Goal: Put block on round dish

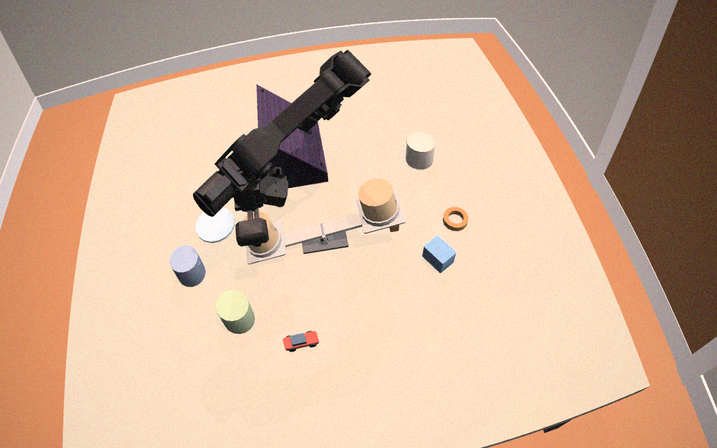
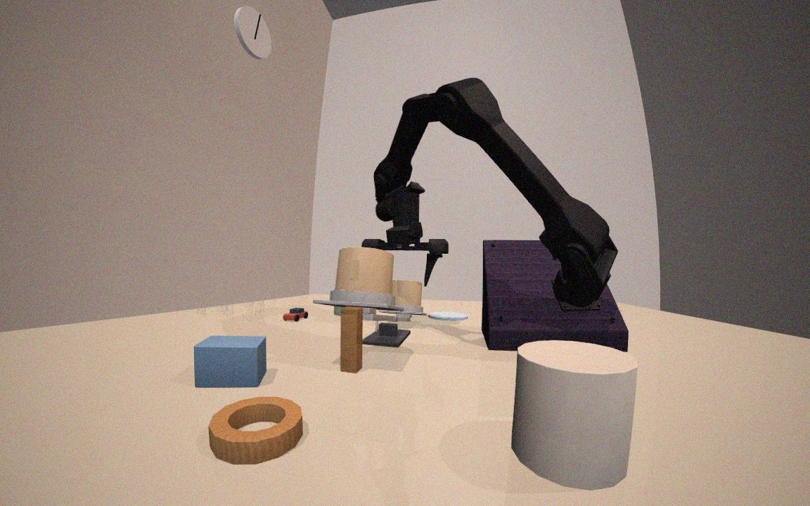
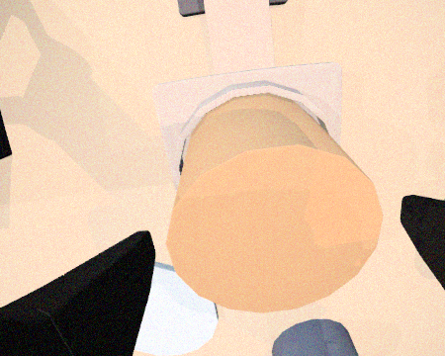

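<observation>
Two identical tan cups stand on the pans of a small balance (image 1: 308, 231) (image 3: 238, 20). The left cup (image 1: 269, 240) (image 2: 408, 294) (image 3: 276, 251) is right under my gripper (image 1: 251, 232) (image 2: 405, 277) (image 3: 276, 220). The gripper is open, with its fingers spread wide on either side of that cup's top and not touching it. The right cup (image 1: 378, 199) (image 2: 363, 271) stands untouched on the other pan. The round white dish (image 1: 211, 227) (image 2: 447, 315) (image 3: 177, 326) lies flat just beside the left cup. The block is hidden.
The arm's purple base block (image 1: 300, 158) (image 2: 546, 295) stands behind the balance. A lavender cylinder (image 1: 187, 266) and a green cylinder (image 1: 234, 310) stand near the dish. A red toy car (image 1: 300, 340), blue cube (image 1: 439, 253) (image 2: 230, 360), orange ring (image 1: 446, 218) (image 2: 250, 443) and white cylinder (image 1: 420, 150) (image 2: 571, 412) lie around.
</observation>
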